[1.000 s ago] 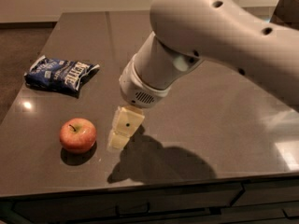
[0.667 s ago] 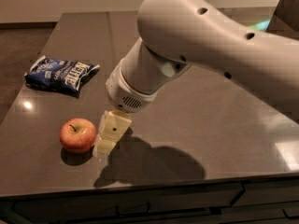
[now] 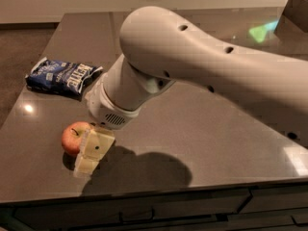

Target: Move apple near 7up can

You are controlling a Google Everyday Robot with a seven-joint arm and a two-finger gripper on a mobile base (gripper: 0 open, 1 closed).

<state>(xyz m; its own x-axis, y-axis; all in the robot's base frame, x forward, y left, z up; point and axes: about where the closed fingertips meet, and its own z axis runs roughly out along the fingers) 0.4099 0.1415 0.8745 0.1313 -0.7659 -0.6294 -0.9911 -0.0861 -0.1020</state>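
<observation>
Dark, glossy tabletop (image 3: 226, 143) fills most of the frame, with drawer fronts (image 3: 144, 214) along the bottom edge.

Robot arm (image 3: 202, 66): a thick pale shell comes in from the right edge and bends down toward the lower left. Its ribbed wrist collar sits just above the tool.

Gripper (image 3: 91, 152): lower left of the frame, low over the table near its front edge. Its cream-coloured end is tilted down and to the left. It overlaps the right side of the apple as seen from here. Spread, pressed together or pinching: cannot tell, since the wrist and the tool's own body mask the gap.

Apple (image 3: 72, 136): red with yellowish patches, stem up. It rests on the table at lower left, its right part hidden behind the gripper. Possibly touching, but the contact line isn't visible.

Blue chip bag (image 3: 62, 76): lies flat at upper left, well apart from the apple.

The arm's shadow (image 3: 144, 173) pools to the right of the gripper.
</observation>
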